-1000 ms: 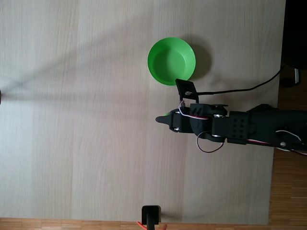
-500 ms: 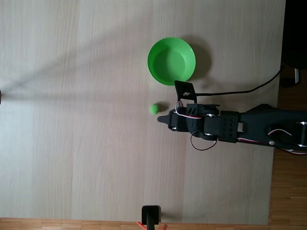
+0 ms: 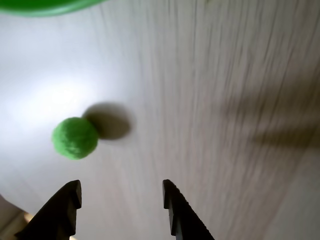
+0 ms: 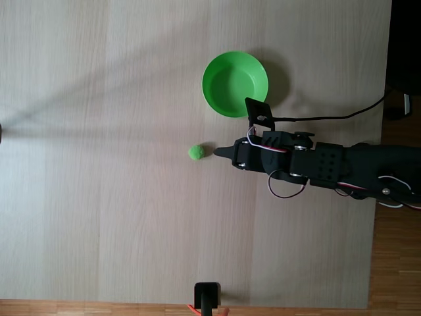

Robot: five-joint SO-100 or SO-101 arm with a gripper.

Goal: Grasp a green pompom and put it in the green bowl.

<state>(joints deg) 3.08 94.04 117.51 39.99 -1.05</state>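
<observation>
While the fixed view hides the jaw gap under the arm's black body, the wrist view shows the gripper [image 3: 120, 192] with its two dark fingertips clearly apart and nothing between them. In the fixed view the gripper [image 4: 220, 152] tip points at the green pompom [image 4: 196, 152], close but not touching. The wrist view puts the green pompom [image 3: 75, 137] ahead of the left fingertip and off to the side of the gap, with its shadow right beside it on the table.

The green bowl [image 4: 235, 83] is fully seen in the fixed view: above and right of the pompom, well apart from it, inside bare. The wrist view catches a sliver of the green bowl [image 3: 45, 6] rim at its top edge.

The table [image 4: 99, 164] is pale wood-grain laminate with soft diagonal shadows. Darker wood floor [image 4: 395, 263] lies along the right and bottom edges of the fixed view. A small black clamp [image 4: 207, 296] sits at the table's bottom edge, far from the pompom.

The pompom is small, round, fuzzy, bright green, same hue as the bowl.
</observation>
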